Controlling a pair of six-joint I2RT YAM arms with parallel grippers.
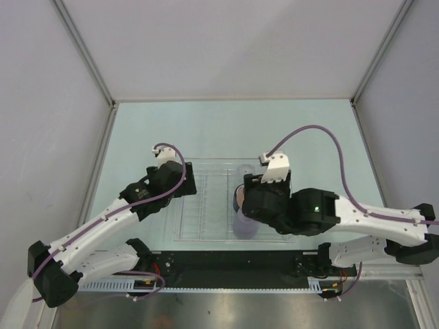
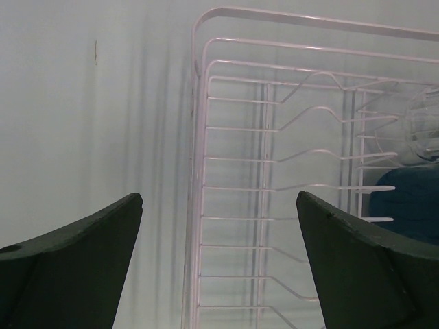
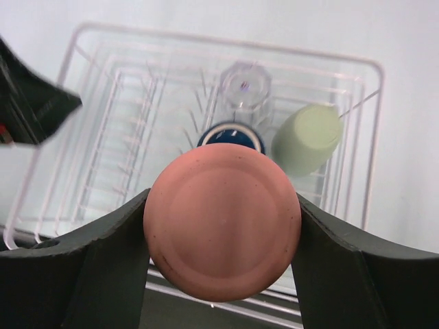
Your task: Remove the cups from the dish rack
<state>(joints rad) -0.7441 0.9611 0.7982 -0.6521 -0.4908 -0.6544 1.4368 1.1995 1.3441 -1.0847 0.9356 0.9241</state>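
Dish rack (image 1: 206, 205) sits mid-desk (image 1: 137, 130), long side across, just ahead of both arm bases. Thin pale wires, low walls.

Right gripper (image 3: 223, 226): fingers (image 3: 103, 264) clamped on a salmon-pink tumbler (image 3: 223, 205), one on each side of its body. The tumbler's flat round end faces the wrist camera. It hangs over the middle of the rack's right half. Cannot tell whether it touches the wires, as the tumbler hides what lies beneath it.

Beyond it, in the rack's right half:
- dark blue mug (image 3: 230, 132), only a sliver of rim showing past the tumbler
- clear cup (image 3: 245, 86), just beyond the mug, toward the far wall
- pale green tumbler (image 3: 309, 137), right of the mug, near the right wall

Lavender tumbler (image 1: 245, 227): seen only from above, at the rack's near edge, partly under the right gripper. It is inside the wall.

Left gripper (image 2: 219, 264): fingers spread wide, nothing between them. It is held at the rack's left wall, which runs up the middle of the left wrist view, with bare desk to its left and wire slots to its right. The clear cup and dark blue mug show at the far right edge of that view, well apart from the fingers.
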